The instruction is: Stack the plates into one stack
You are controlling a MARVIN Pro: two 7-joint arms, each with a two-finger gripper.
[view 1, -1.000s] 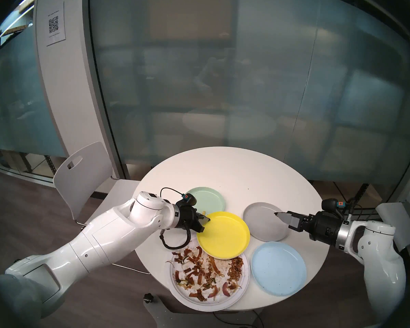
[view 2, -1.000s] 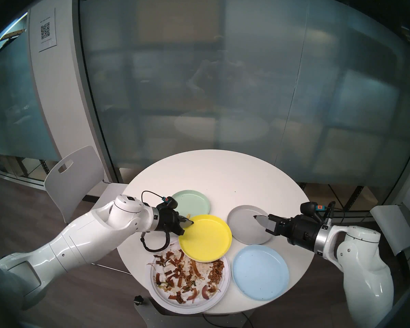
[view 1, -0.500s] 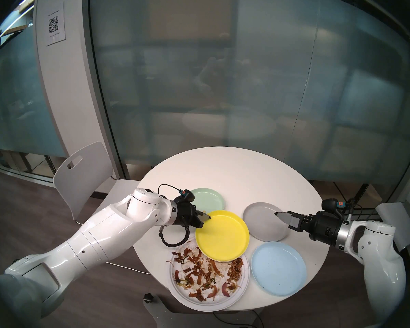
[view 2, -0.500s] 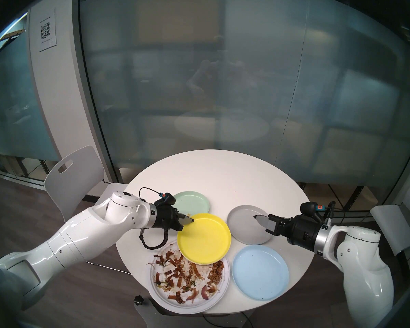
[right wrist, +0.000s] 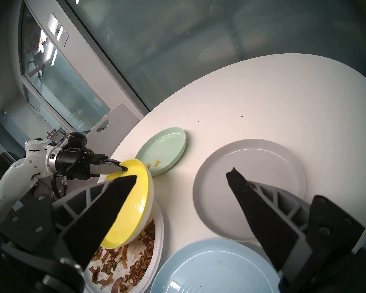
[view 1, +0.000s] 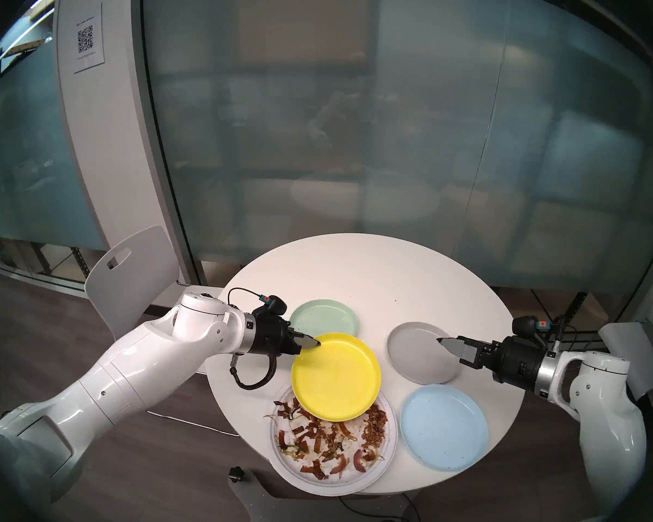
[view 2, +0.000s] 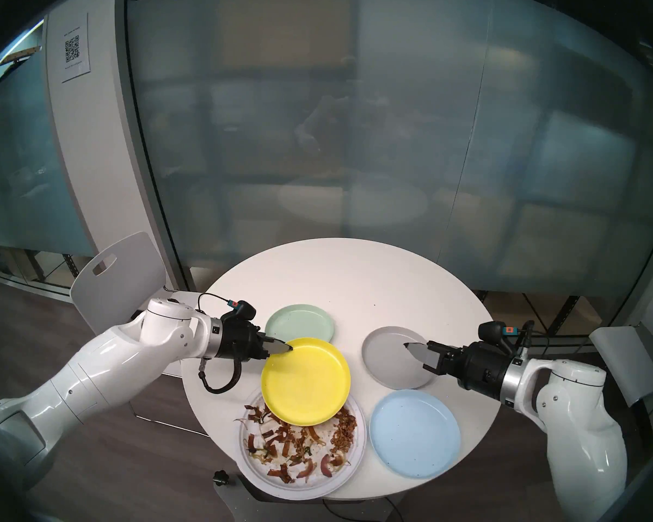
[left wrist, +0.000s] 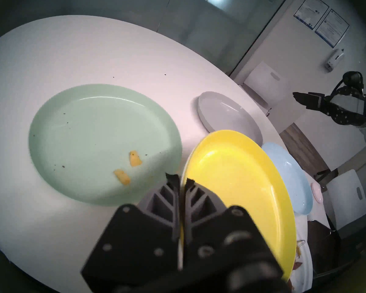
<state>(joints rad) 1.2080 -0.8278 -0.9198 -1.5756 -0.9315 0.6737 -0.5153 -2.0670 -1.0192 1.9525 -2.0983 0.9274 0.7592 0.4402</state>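
My left gripper (view 1: 313,343) is shut on the left rim of the yellow plate (view 1: 336,378), which sits nested on a white plate (right wrist: 150,191). The pair hangs tilted over the far part of the large food-strewn paper plate (view 1: 387,453) at the table's front. In the left wrist view the fingers (left wrist: 190,193) pinch the rim. The mint green plate (view 1: 325,318) lies just behind. The grey plate (view 1: 419,355) and the light blue plate (view 1: 443,427) lie on the right. My right gripper (view 1: 443,342) is open and empty, hovering over the grey plate's right side.
The round white table (view 1: 374,269) stands in front of a glass wall. A white chair (view 1: 129,276) stands at its left and another (view 1: 626,351) at its right. Two yellow food bits (left wrist: 135,158) lie on the mint green plate.
My left arm has drawn back to the left, carrying the yellow plate left and further over the paper plate. The mint green plate is now mostly uncovered. The right arm has not moved.
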